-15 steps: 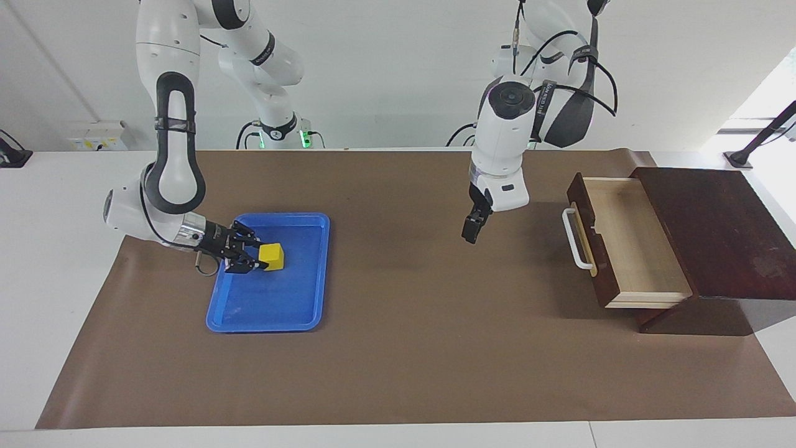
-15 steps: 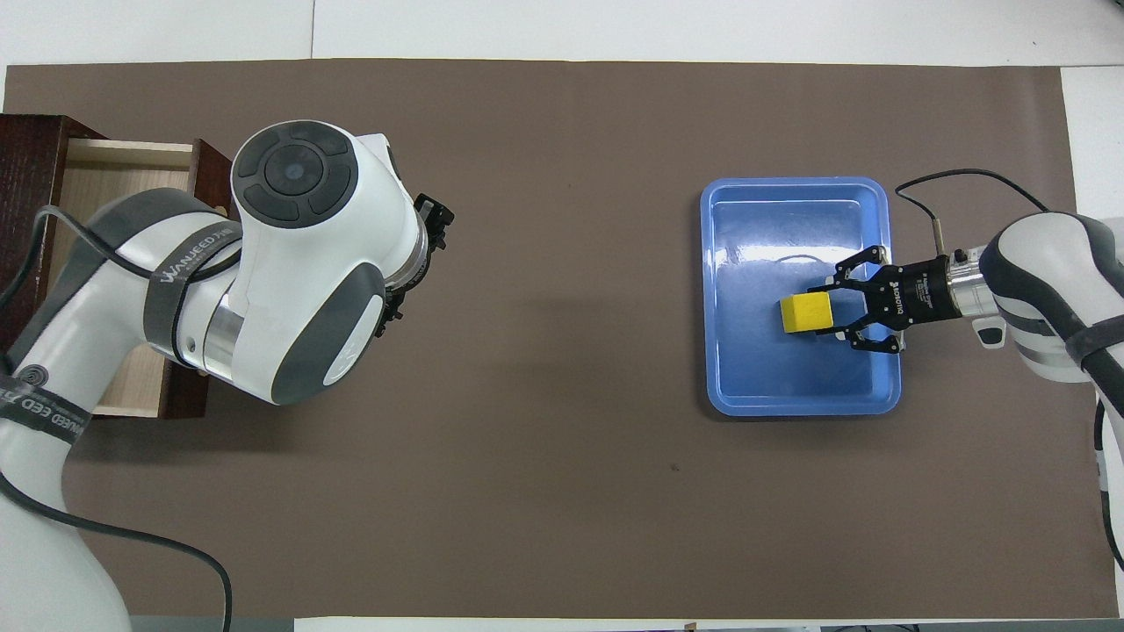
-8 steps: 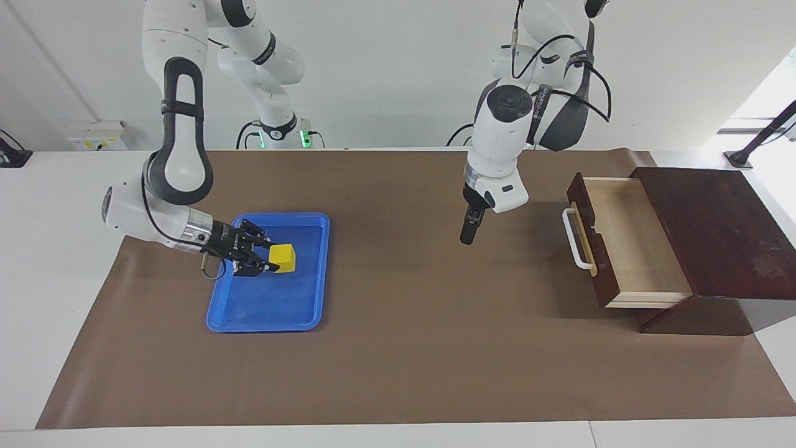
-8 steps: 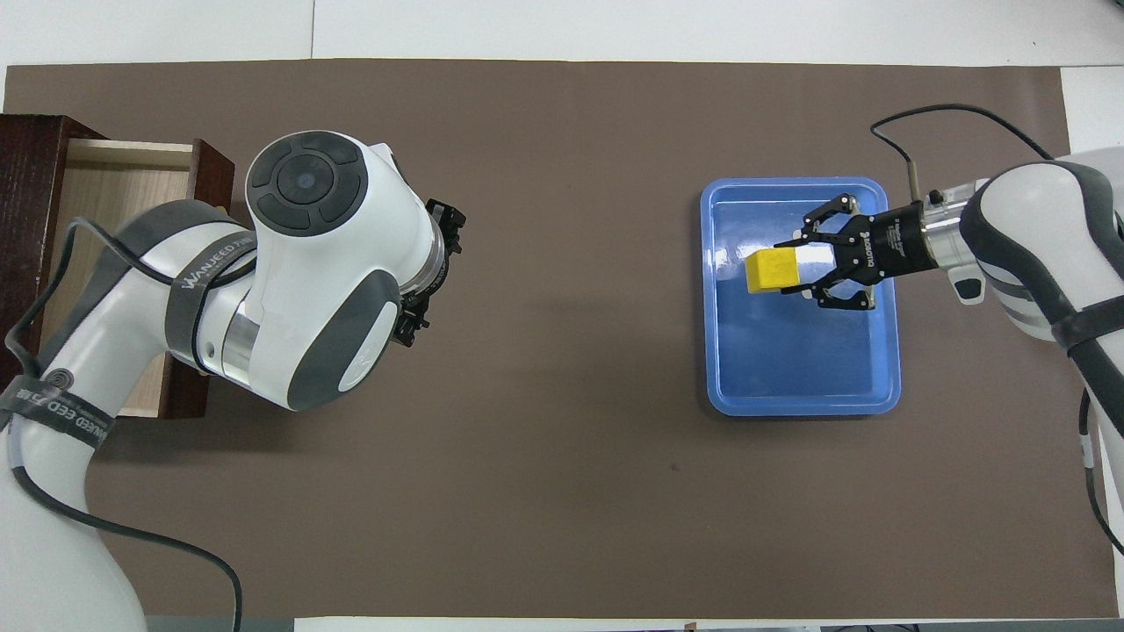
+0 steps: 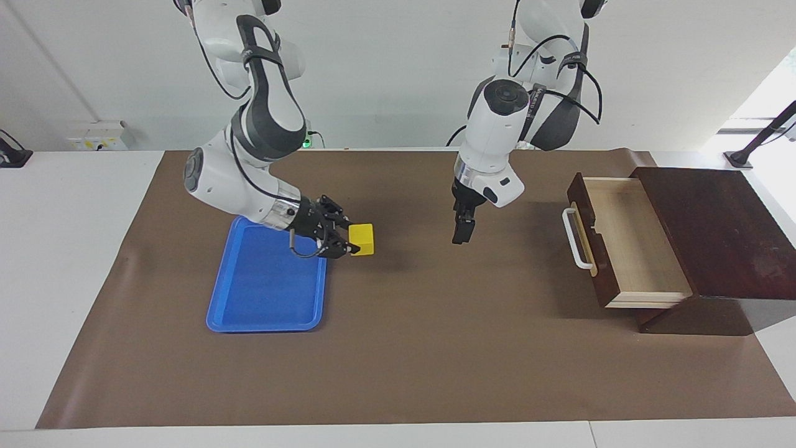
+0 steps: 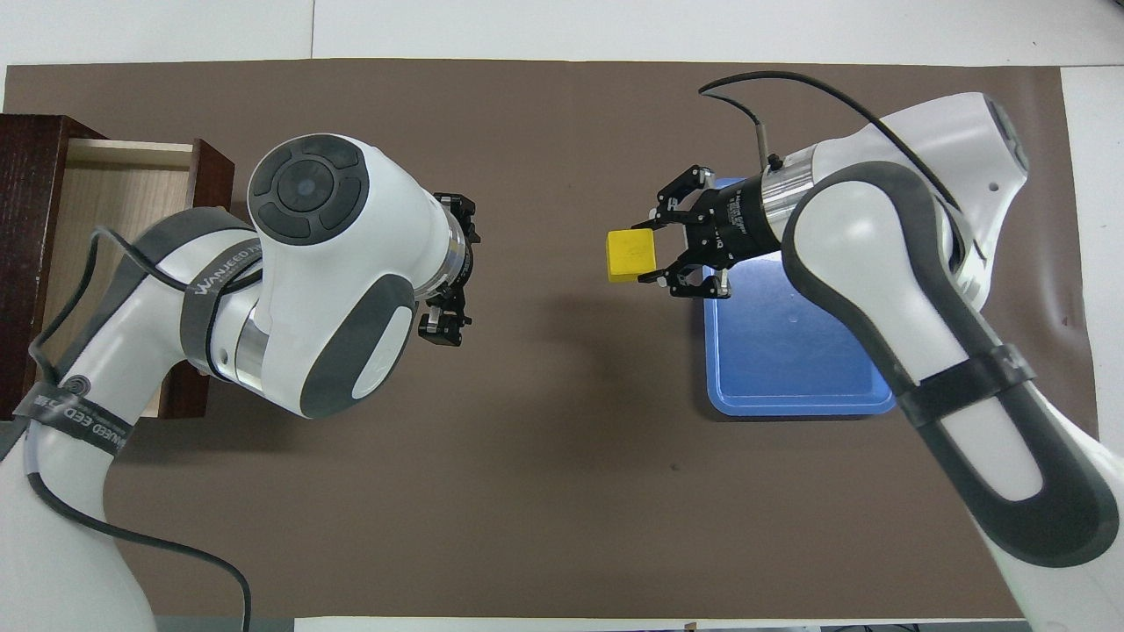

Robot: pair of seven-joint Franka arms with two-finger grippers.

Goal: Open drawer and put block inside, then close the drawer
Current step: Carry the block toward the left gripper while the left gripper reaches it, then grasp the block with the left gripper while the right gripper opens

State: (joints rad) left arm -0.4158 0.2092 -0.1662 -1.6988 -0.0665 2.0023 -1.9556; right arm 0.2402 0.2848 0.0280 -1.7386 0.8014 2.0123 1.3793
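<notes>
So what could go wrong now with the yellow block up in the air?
The right claw pinches only one end of the block, held over the brown mat, so it might slip out. The left claw hangs between it and the open drawer, so they might bump.
</notes>
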